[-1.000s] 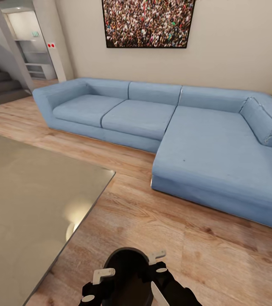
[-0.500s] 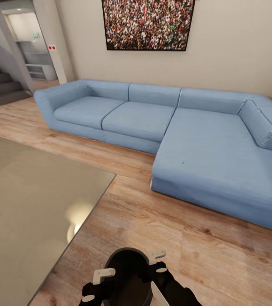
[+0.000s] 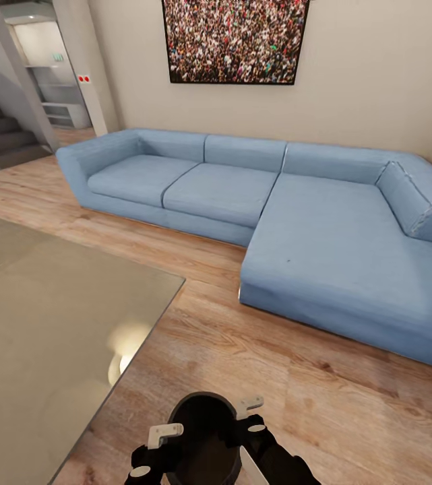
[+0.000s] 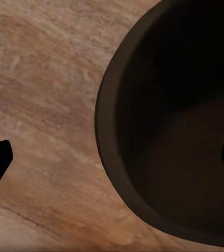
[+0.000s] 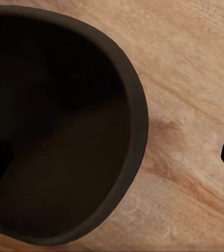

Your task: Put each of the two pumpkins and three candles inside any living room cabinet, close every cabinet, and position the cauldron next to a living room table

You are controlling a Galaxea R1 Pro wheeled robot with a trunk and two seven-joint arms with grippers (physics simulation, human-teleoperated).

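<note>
Fingers (image 3: 164, 432) of your left gripper (image 4: 112, 157) and right gripper (image 5: 112, 157) each straddle the cauldron (image 3: 203, 431) rim, spread wide over the floor (image 3: 256, 350); final step: set it beside the desk (image 3: 47, 316) at ten o'clock.

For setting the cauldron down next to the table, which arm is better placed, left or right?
Probably the left. The cauldron sits between both tools, each straddling its rim, but the left tool is on the side facing the table. The right tool is on the far side.

blue sofa (image 3: 276, 209), crowd picture (image 3: 234, 39), stairs (image 3: 0, 135)
</note>
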